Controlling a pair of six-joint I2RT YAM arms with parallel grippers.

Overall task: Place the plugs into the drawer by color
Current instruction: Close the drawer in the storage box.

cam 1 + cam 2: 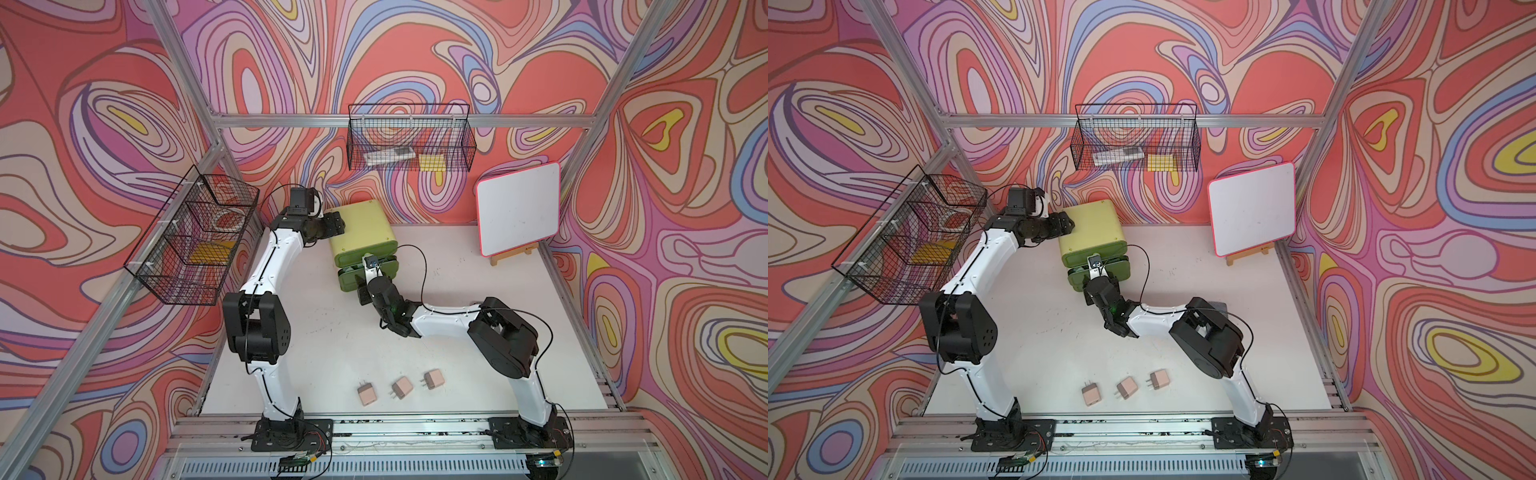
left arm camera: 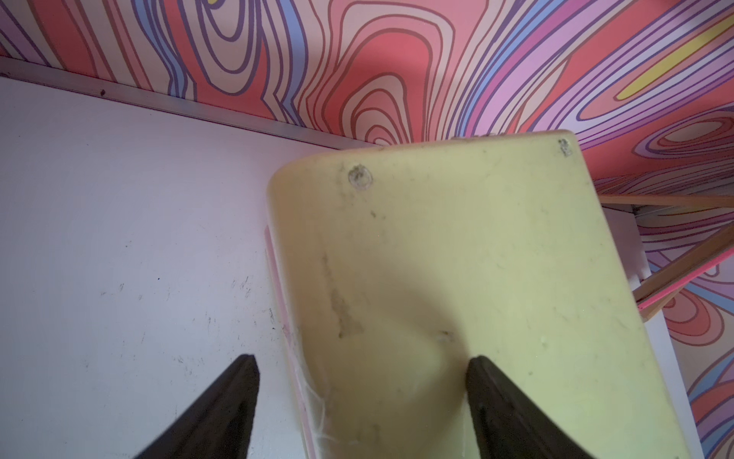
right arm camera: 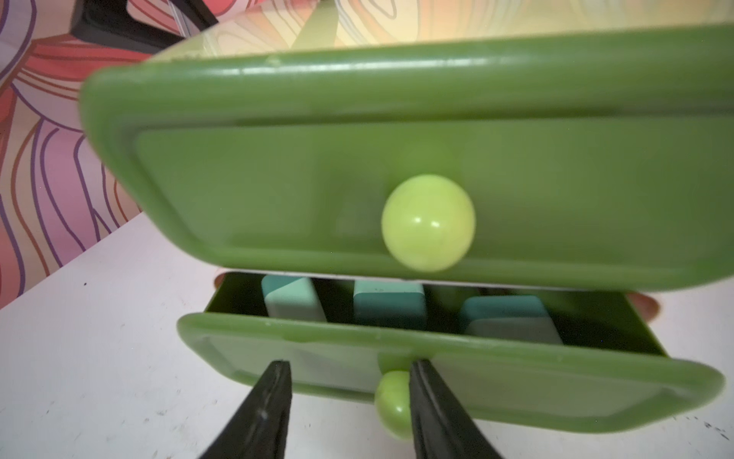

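Observation:
The pale yellow-green drawer cabinet [image 1: 361,228] [image 2: 456,246] stands at the back of the table. Its bottom drawer [image 3: 496,369] is pulled partly out, and three mint green plugs [image 3: 389,304] lie inside it. My right gripper [image 3: 350,365] [image 1: 368,268] is open at that drawer's front. The round knob [image 3: 393,397] sits between its fingers, touching one. My left gripper [image 2: 362,359] [image 1: 338,220] is open and straddles the cabinet's back left edge, one finger on the cabinet. In both top views three pink plugs [image 1: 402,387] [image 1: 1126,387] lie in a row near the front edge.
A black wire basket [image 1: 195,241] hangs on the left wall and another [image 1: 409,141] on the back wall. A whiteboard on a small easel [image 1: 519,208] stands at the back right. The drawer above [image 3: 278,179] is shut, its knob [image 3: 428,222] facing me.

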